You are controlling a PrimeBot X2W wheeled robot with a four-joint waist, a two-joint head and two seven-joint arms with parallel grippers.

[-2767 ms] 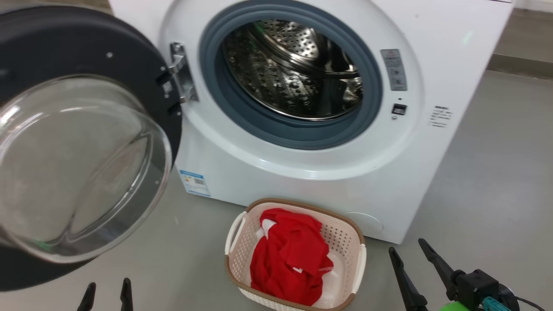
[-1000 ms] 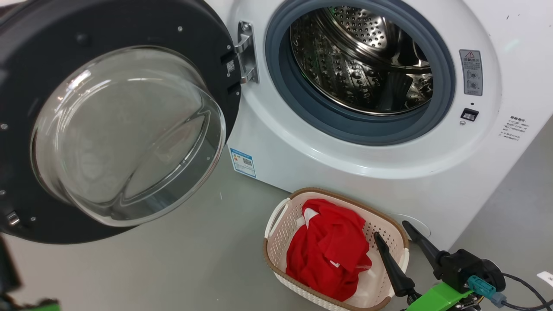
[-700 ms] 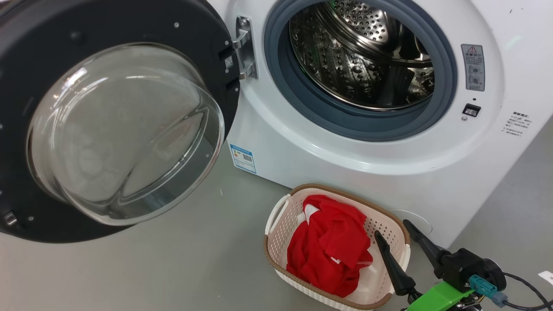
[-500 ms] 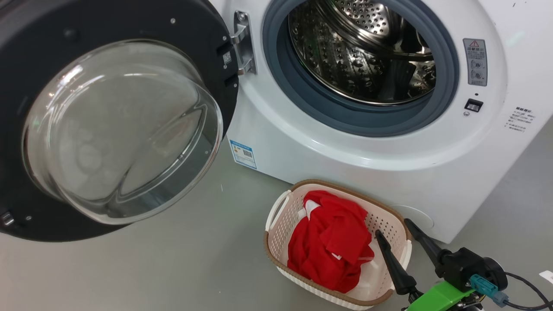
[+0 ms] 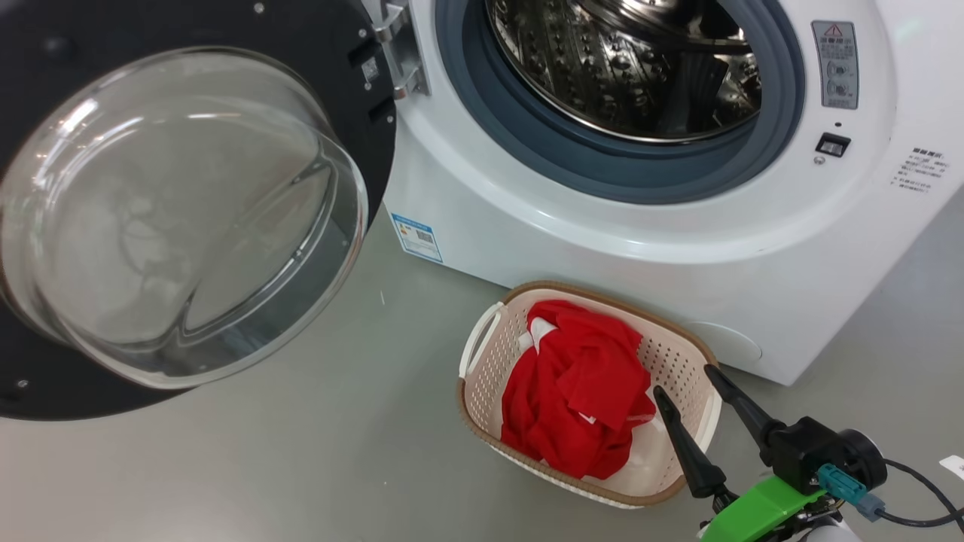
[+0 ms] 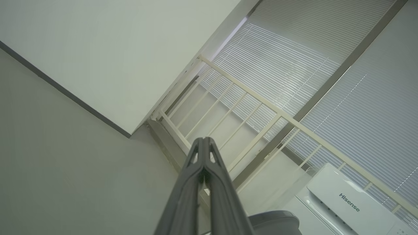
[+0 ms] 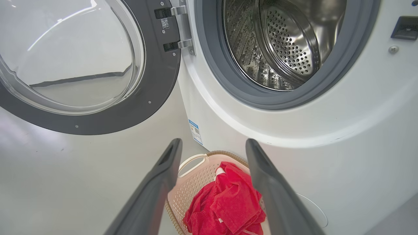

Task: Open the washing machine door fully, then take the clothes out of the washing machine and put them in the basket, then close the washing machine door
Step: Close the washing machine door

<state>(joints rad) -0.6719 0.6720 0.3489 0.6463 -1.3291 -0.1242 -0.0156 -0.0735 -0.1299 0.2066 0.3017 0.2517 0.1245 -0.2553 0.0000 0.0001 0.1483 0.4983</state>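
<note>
Since the earliest look my head has swung and dipped, so the whole scene sits differently. Measured against the basket (image 5: 488, 376), my right gripper (image 5: 682, 380) has come from well beside it to hang over its right rim, fingers spread wide with nothing between them. My left gripper (image 6: 204, 140) is pressed shut on nothing, aimed away at a railing (image 6: 248, 94). The clothes (image 5: 576, 391) lie heaped in the basket, which stands on the floor (image 5: 339, 452) just in front of the washing machine (image 5: 602, 241). The drum (image 5: 625, 68) looks bare, so I judge the washing machine door (image 5: 188, 203) is what's left. It hangs wide open at the machine's left, its glass bowl facing out toward me and its hinge (image 5: 395, 45) line upright; being round, it has no long axis. I expect it to be stiff, weighty and slippery, so I would push on the black rim (image 5: 226, 22) at the edge far from the hinge, never on the glass
</note>
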